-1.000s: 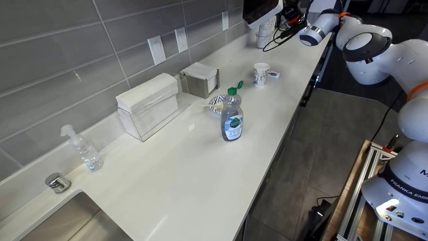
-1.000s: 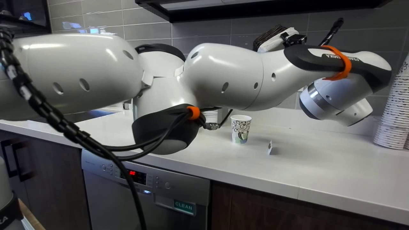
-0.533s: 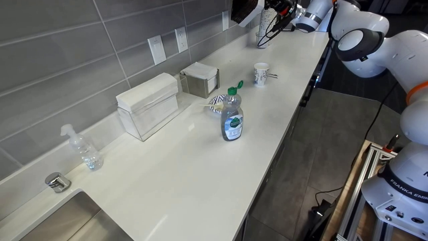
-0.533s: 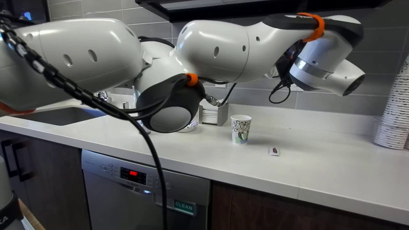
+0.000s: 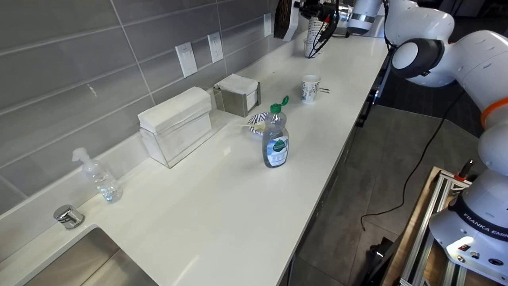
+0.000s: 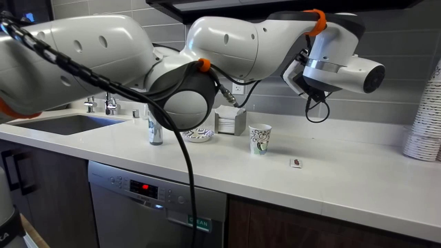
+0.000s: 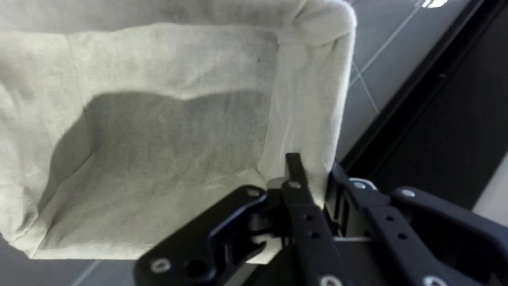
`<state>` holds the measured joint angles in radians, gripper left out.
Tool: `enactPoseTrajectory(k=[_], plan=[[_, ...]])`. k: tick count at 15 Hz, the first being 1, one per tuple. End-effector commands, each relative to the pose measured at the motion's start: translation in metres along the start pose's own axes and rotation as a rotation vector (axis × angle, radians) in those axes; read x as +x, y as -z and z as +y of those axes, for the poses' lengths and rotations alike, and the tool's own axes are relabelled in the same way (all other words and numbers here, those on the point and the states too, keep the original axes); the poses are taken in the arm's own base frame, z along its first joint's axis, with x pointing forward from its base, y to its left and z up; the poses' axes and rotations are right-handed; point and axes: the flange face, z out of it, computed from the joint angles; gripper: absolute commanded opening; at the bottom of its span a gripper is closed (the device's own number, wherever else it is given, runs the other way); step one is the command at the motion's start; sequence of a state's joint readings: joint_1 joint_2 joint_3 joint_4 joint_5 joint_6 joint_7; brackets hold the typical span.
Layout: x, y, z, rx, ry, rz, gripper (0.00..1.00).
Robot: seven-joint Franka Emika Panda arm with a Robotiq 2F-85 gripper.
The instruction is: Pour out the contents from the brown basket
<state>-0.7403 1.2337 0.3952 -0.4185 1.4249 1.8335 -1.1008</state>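
Note:
The brown basket [image 5: 282, 19] has dark woven sides and a pale cloth lining. It is held in the air near the tiled wall, turned on its side. In an exterior view its pale rim [image 6: 291, 74] shows beside the wrist, partly hidden by the arm. In the wrist view the lining [image 7: 178, 131] fills the left, and only cloth shows inside. My gripper [image 7: 313, 167] is shut on the basket's rim, one finger inside and one outside. A small white packet [image 6: 295, 163] lies flat on the counter beside a patterned paper cup [image 6: 260, 139].
On the counter [image 5: 222, 206] stand a soap bottle [image 5: 275, 139], a patterned bowl [image 6: 198, 135], napkin holders [image 5: 176, 127] and a spray bottle [image 5: 99, 176]. A cup stack [image 6: 425, 117] is at the far end. A dark hood [image 6: 275, 10] hangs above; a sink [image 6: 65, 124] is at one end.
The arm has swung, carrying the basket. The basket has rotated so its rim stands nearly vertical. The packet, on edge one second ago, now lies flat on the counter.

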Motion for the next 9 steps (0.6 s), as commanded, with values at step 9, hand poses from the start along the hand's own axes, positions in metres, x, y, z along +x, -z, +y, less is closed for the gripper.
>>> enactPoseTrajectory(k=[9], plan=[[0.034,-0.006,0.000,-0.504,0.346,-0.020,0.04]])
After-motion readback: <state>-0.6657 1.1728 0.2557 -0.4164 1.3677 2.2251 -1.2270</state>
